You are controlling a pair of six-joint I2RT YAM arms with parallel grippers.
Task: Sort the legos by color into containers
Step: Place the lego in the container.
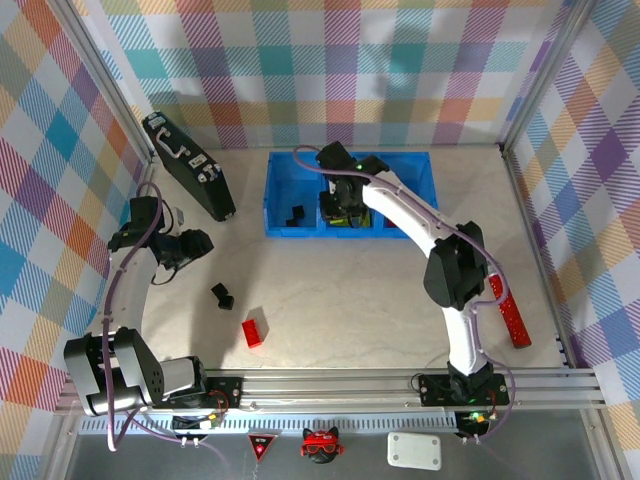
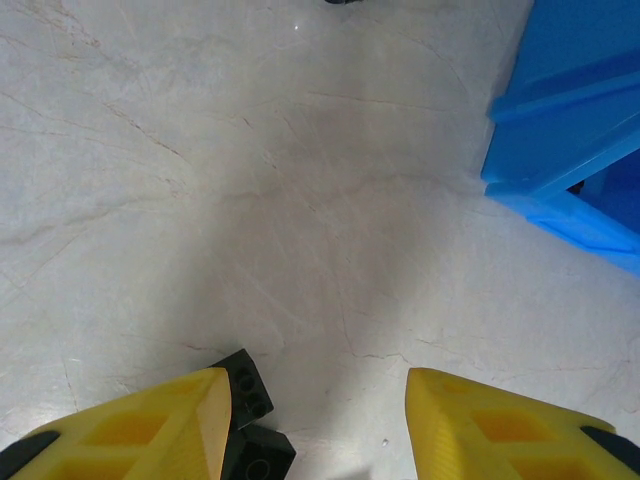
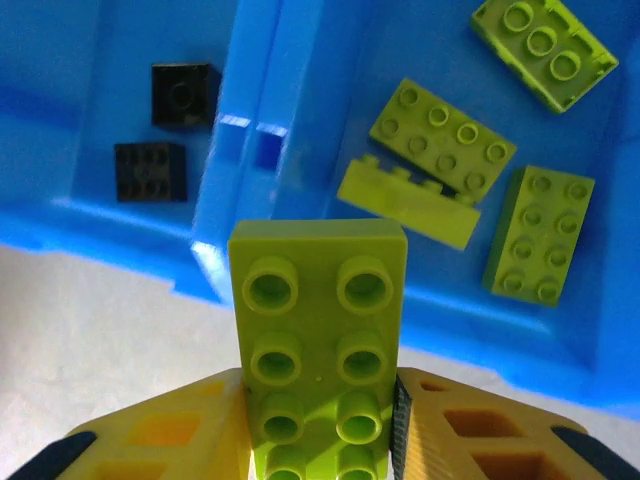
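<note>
Bare table [image 1: 360, 300] centre; black case [image 1: 190, 165] far-left, perhaps 2 black bricks [image 1: 222, 295] nearby.

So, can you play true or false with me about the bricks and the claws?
1. The right claw holds a green brick. True.
2. The red brick is in the tray. False: it lies on the table.
3. Two black bricks lie in the tray. True.
4. The left claw grips a black brick. False: it is open, with loose black bricks on the table beside one finger.
</note>
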